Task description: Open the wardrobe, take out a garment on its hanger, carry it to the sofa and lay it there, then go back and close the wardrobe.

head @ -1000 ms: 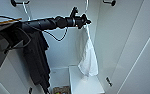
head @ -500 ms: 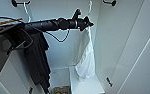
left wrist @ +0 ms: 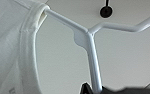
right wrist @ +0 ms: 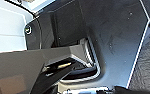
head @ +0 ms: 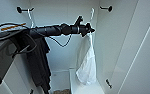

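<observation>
The wardrobe (head: 116, 45) stands open in front of me, white inside. The garment (head: 87, 63), a thin white T-shirt, hangs bunched on the right side from its white hanger (head: 92, 13). My left arm reaches across from the left, and my left gripper (head: 89, 29) is shut on the hanger's neck just below the hook. In the left wrist view the hanger (left wrist: 89, 40) runs straight into the dark fingers (left wrist: 85, 88), with the T-shirt's collar (left wrist: 28, 47) over one arm. My right gripper (right wrist: 56, 72) sits low against the robot's dark body.
A black shirt (head: 39, 62) hangs on the wardrobe's left side from its own white hanger (head: 30, 15). Black pegs (head: 106, 8) sit high on both side walls. A white shelf (head: 83, 86) lies below the T-shirt. The open right door (head: 143, 57) stands to the right.
The whole picture has shifted down a little, so the camera has moved. The left arm stays at the hanger, and the T-shirt hangs much as before.
</observation>
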Motion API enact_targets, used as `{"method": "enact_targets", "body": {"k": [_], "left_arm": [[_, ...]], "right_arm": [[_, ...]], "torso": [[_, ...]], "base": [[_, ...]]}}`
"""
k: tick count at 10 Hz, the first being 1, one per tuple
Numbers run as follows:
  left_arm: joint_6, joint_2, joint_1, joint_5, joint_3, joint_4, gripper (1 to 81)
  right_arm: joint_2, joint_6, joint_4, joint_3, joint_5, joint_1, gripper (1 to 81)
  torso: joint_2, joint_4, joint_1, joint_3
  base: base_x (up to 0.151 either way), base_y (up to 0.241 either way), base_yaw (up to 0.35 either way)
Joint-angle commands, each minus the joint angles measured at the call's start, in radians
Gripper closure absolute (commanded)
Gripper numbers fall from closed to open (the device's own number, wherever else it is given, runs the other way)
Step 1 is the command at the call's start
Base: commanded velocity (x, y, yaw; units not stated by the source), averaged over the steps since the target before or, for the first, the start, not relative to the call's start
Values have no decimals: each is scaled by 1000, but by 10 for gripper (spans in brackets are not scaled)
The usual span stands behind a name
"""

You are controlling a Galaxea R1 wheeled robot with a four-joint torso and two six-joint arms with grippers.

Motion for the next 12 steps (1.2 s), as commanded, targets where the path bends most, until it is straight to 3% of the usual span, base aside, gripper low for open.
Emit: {"method": "enact_targets", "body": {"k": [1, 8, 12], "left_arm": [[25, 81, -143, -50, -52, 54, 811], [24, 175, -84, -56, -68, 62, 811], [24, 158, -83, -63, -55, 59, 811]], "right_arm": [[5, -4, -9, 8, -54, 26, 10], [5, -4, -10, 8, -55, 27, 10], [5, -4, -10, 8, -55, 26, 10]], "torso": [[0, 0, 0, 0], [0, 0, 0, 0], [1, 0, 0, 0]], "base": [[0, 0, 0], [0, 0, 0], [-89, 0, 0]]}}
